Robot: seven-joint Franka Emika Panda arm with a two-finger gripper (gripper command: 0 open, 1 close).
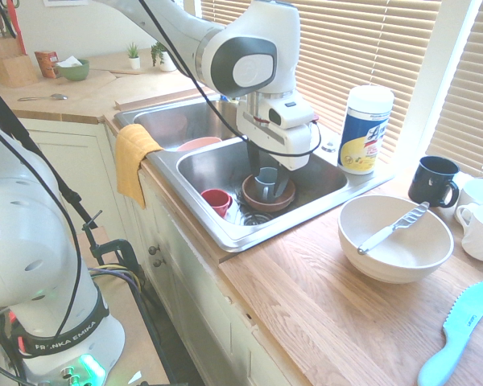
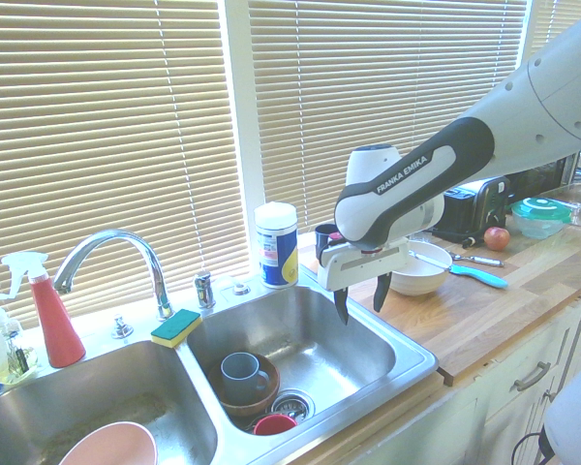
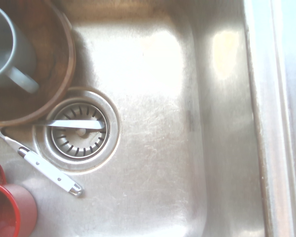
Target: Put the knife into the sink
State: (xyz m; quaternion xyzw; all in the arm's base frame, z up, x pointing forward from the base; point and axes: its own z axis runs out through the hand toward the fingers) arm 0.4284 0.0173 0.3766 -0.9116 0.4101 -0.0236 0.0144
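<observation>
The knife [image 1: 393, 228], slim and silvery, lies slanted inside the white bowl [image 1: 402, 269] on the wooden counter right of the sink [image 1: 249, 237]. Its blade end rests on the bowl's far rim. My gripper [image 1: 267, 183] hangs over the sink's right basin, well left of the bowl, open and holding nothing. From the other side the gripper [image 2: 359, 312] shows both dark fingers spread apart above the sink [image 2: 407, 363], with the white bowl [image 2: 418, 279] just behind the arm. The wrist view looks straight down on the basin floor [image 3: 153, 98] and its drain [image 3: 79, 131].
In the right basin stand a brown bowl [image 1: 267, 201] holding a grey cup [image 2: 240, 370], a red cup [image 1: 216, 201], and two loose utensils by the drain [image 3: 49, 168]. A teal knife [image 1: 459, 331], mugs [image 1: 433, 181] and a wipes canister [image 1: 365, 129] stand on the counter.
</observation>
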